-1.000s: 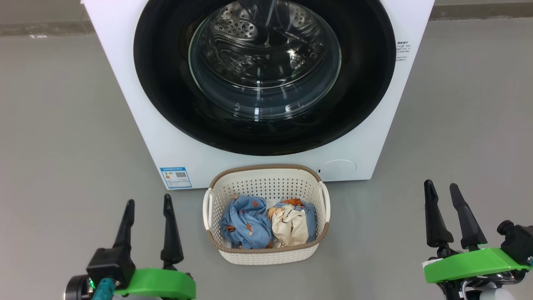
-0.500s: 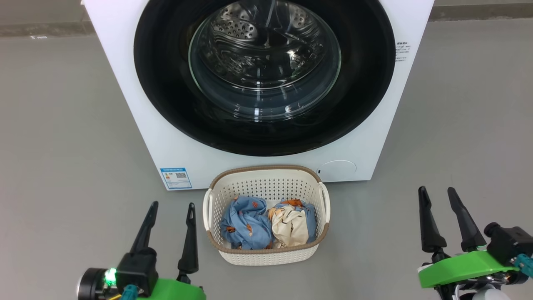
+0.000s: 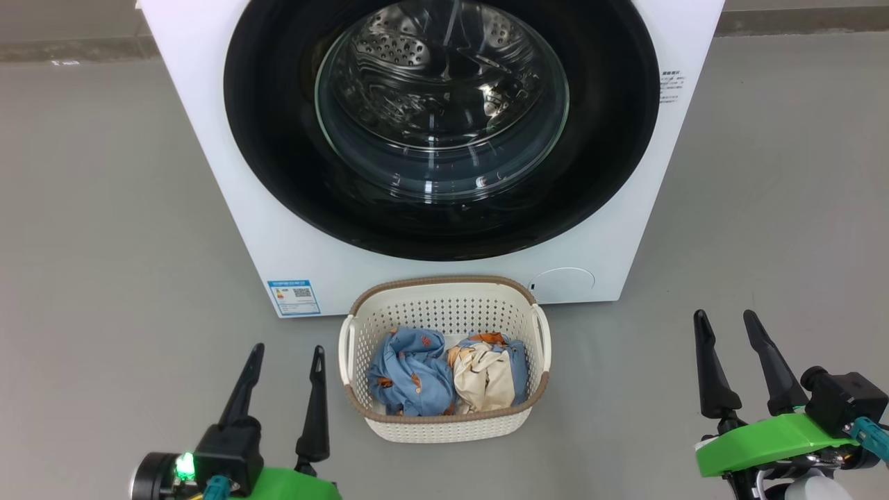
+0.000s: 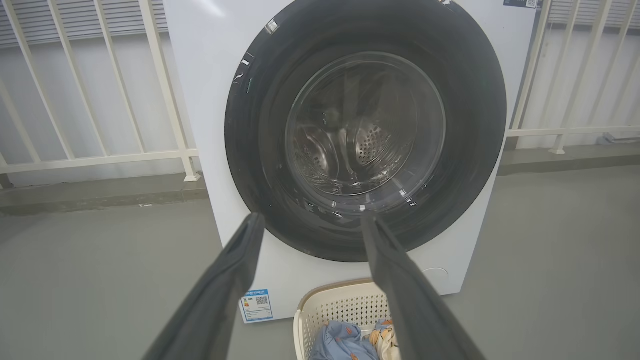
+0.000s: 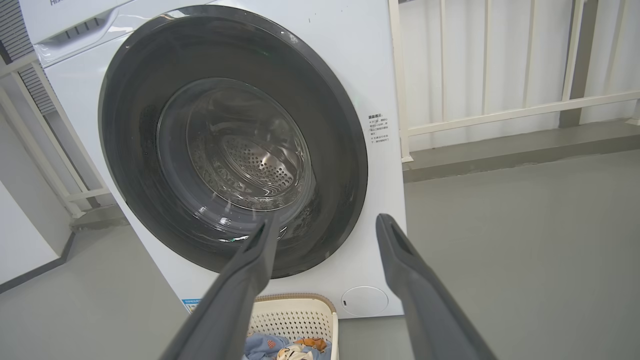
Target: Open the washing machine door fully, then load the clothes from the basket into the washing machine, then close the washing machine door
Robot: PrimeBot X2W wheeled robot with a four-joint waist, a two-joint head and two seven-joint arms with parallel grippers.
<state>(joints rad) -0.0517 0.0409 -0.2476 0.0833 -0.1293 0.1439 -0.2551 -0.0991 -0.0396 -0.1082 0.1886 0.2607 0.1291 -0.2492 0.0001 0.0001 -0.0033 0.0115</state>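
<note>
Head view looks down, wrist views forward from either side; all share the washing machine door (image 3: 444,232) and basket (image 3: 444,428).

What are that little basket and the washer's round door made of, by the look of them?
The basket looks like matt cream plastic, moulded with rows of small holes; its brown rim imitates weaving. The door seems to have a glossy black plastic rim, judging by its shine, around a clear bulging centre, probably glass.

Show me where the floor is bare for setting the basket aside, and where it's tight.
Bare floor lies wide left of the machine, ahead of the left fingers, and again right of it, ahead of the right fingers. Tight: between basket and machine, and between basket and left fingers.
</note>
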